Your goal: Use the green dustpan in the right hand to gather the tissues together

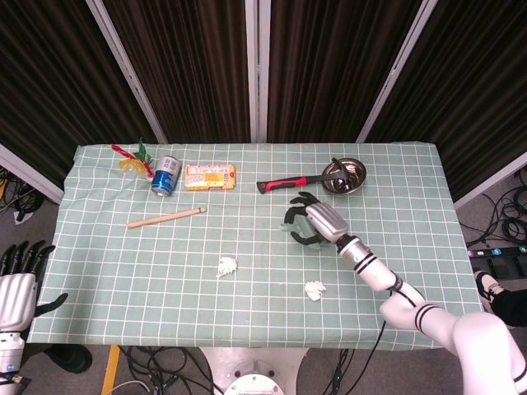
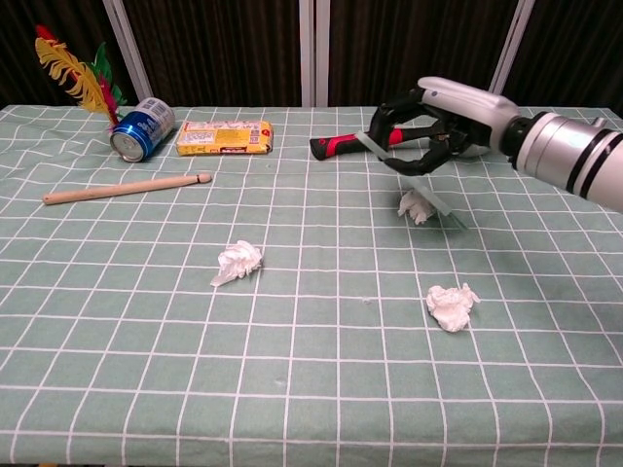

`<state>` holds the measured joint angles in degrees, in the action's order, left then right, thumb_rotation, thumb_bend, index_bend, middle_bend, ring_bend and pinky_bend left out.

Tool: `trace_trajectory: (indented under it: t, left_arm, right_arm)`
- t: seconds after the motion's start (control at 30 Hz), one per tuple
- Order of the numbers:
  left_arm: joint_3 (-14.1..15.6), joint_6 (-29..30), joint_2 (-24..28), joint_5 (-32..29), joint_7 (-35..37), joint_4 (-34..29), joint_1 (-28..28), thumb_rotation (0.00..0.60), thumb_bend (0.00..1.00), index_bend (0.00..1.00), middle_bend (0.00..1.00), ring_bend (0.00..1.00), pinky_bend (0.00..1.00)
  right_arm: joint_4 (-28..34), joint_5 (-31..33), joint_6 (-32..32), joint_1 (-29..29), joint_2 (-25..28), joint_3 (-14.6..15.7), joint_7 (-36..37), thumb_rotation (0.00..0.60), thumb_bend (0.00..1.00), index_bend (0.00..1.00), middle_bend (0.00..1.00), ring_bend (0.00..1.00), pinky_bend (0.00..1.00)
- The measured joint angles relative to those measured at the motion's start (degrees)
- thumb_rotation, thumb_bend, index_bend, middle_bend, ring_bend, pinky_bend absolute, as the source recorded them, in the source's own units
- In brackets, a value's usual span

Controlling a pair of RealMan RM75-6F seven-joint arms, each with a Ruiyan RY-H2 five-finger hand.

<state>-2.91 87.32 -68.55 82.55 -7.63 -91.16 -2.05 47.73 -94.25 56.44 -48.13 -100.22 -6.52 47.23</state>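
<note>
Surface: table (image 1: 99,271) under a green checked cloth, dark curtains behind.
Right hand: right hand (image 2: 443,122) is raised above the cloth right of centre, fingers curled around the dustpan (image 2: 428,190), which it grips. The translucent green blade slopes down and right from the palm.
Left hand: left hand (image 1: 15,288) sits off the table's near-left corner, fingers spread, holding nothing.
Tissues: 3 wads, well apart. Tissue 1 (image 2: 417,206) lies directly under the dustpan, partly hidden by the blade; whether the blade touches it cannot be told. Tissue 2 (image 2: 451,305) lies nearer the front edge, to the right. Tissue 3 (image 2: 238,262) lies left of centre.
Step in hand: judged as the start of gathering; no 2 wads are together yet. The blade is placed over tissue 1, not yet flat on the cloth.
Next move: likely calls for lowering the blade edge to the cloth on the far side of tissue 1, then sweeping it toward tissue 2 or tissue 3. Light wads may slip around the blade ends.
Other things: hammer (image 2: 370,144) and metal bowl (image 1: 344,175) lie just behind the hand; biscuit pack (image 2: 225,137), can (image 2: 141,127), feather toy (image 2: 73,68) and wooden stick (image 2: 127,188) lie far left.
Obstacles: the hammer handle is the nearest hazard to the raised hand. The cloth between the 3 wads shows nothing in the sweep path.
</note>
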Motion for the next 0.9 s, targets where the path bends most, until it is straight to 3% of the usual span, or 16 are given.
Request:
trace_trajectory:
  t: [0.2,0.67,0.9]
  left_arm:
    - [0.0,0.1,0.4,0.1,-0.4,-0.6,0.1,0.6,0.0,0.16,0.1,0.04,0.06]
    - [0.2,0.1,0.1,0.3,0.4,-0.1,0.2,0.6,0.0,0.16,0.1,0.04,0.06]
    - [0.1,0.3,0.0,0.6,1.2,0.4,0.3,0.6,0.0,0.16,0.1,0.04,0.06]
  right_arm:
    - [-1.9,-1.7,1.9,-3.5,-5.3,1.2,6.3,0.6,0.33,0.56,0.54,0.17,0.07]
    - [-3.9,0.1,1.4,-9.5,-14.6,-0.8,7.6,0.6,0.33,0.56,0.54,0.17,0.07]
    - [-2.3,0.4,5.3,-9.0,-14.4,-1.0,5.5,0.6,0.33,0.56,0.54,0.17,0.07]
